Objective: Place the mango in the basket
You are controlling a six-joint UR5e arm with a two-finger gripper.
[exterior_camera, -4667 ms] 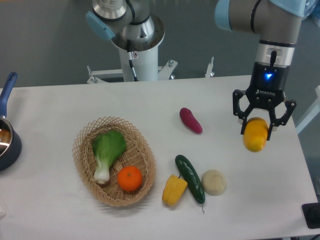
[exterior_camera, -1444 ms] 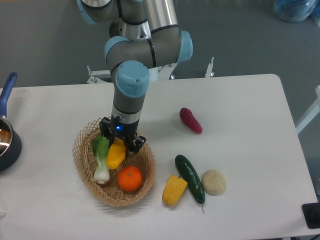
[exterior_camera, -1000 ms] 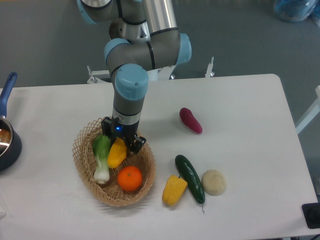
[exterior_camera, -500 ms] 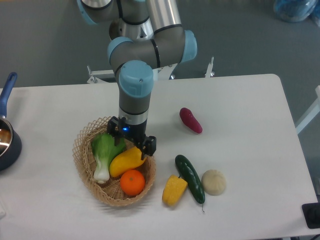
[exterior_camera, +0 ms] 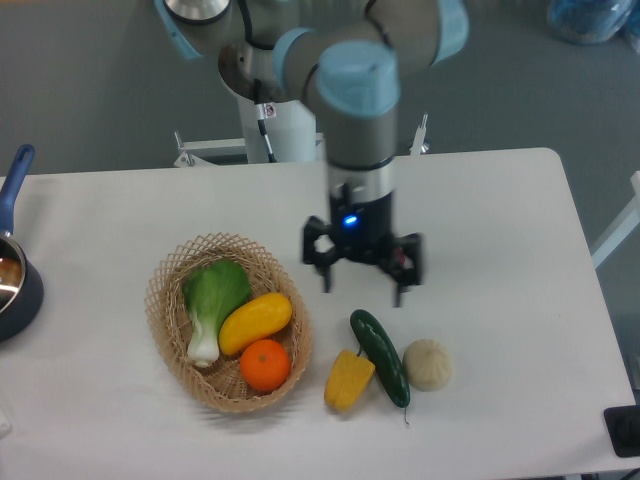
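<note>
Mango [exterior_camera: 255, 322] has been released into basket [exterior_camera: 172, 268] btwn bok choy [exterior_camera: 212, 299] & orange [exterior_camera: 265, 364]; gripper [exterior_camera: 361, 280], fingers spread & empty, has been withdrawn, so task judged done.

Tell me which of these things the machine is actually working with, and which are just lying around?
Part of the job: the mango, lying inside the basket; the open end effector.

Just lying about: bok choy and orange in the basket; cucumber, yellow ridged piece, pale round piece, pot.
</note>
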